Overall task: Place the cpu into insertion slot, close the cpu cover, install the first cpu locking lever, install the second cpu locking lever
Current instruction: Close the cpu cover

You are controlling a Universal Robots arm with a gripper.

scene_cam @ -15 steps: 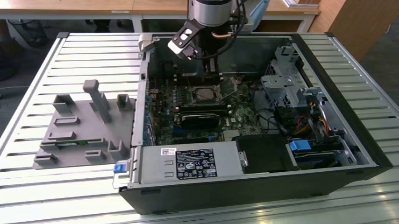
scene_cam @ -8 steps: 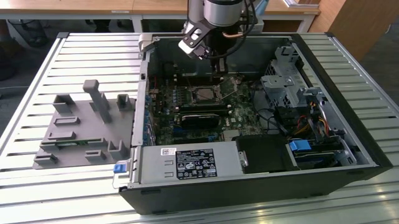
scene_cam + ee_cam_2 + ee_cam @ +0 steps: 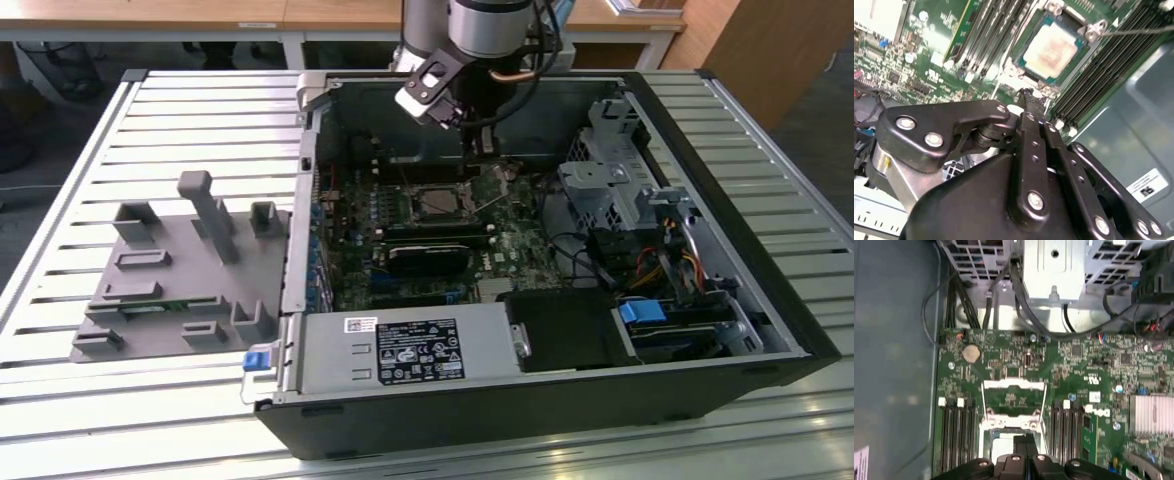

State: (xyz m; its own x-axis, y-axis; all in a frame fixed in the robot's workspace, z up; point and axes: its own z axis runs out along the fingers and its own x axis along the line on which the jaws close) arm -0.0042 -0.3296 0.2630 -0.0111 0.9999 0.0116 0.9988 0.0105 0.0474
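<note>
The gripper (image 3: 1029,94), jaws closed on nothing, hangs at the edge of the socket (image 3: 1013,70); the chip (image 3: 1050,48) sits inside, cover (image 3: 1014,385) raised.

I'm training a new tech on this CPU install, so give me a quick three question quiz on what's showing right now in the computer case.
1. True or false: the cpu already lies in the insertion slot.
2. The cpu cover is: A, shut over the cpu; B, swung open; C, lying outside the case.
3. Fill in: the grey fixture sits on the exterior view's ___ of the computer case.
Key: 1 true; 2 B; 3 left.
</note>
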